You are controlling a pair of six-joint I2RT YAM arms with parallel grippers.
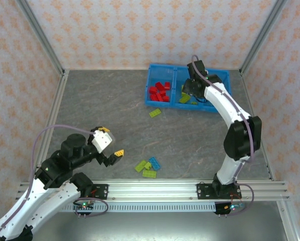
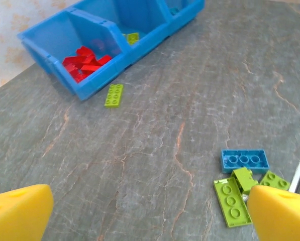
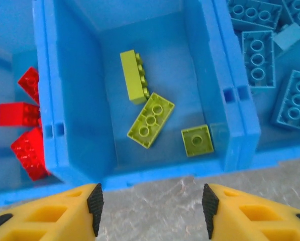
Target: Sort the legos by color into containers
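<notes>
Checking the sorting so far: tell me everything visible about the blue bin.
The blue bin is translucent bright blue plastic, rectangular, with three side-by-side compartments, upright on the grey table, far side. Left holds red bricks, middle three lime green bricks, right light blue bricks. The open right gripper hangs by its near wall.

1. Bin (image 3: 74,100) ahead of right gripper (image 3: 152,202): translucent blue plastic, glossy.
2. Legos (image 3: 151,120) inside it: smooth, shiny plastic.
3. Tabletop (image 2: 155,150) under left gripper (image 2: 150,213): matt grey, stone-veined.
4. Right gripper's fingers (image 3: 250,221): matt yellow plastic, black-tipped.
</notes>
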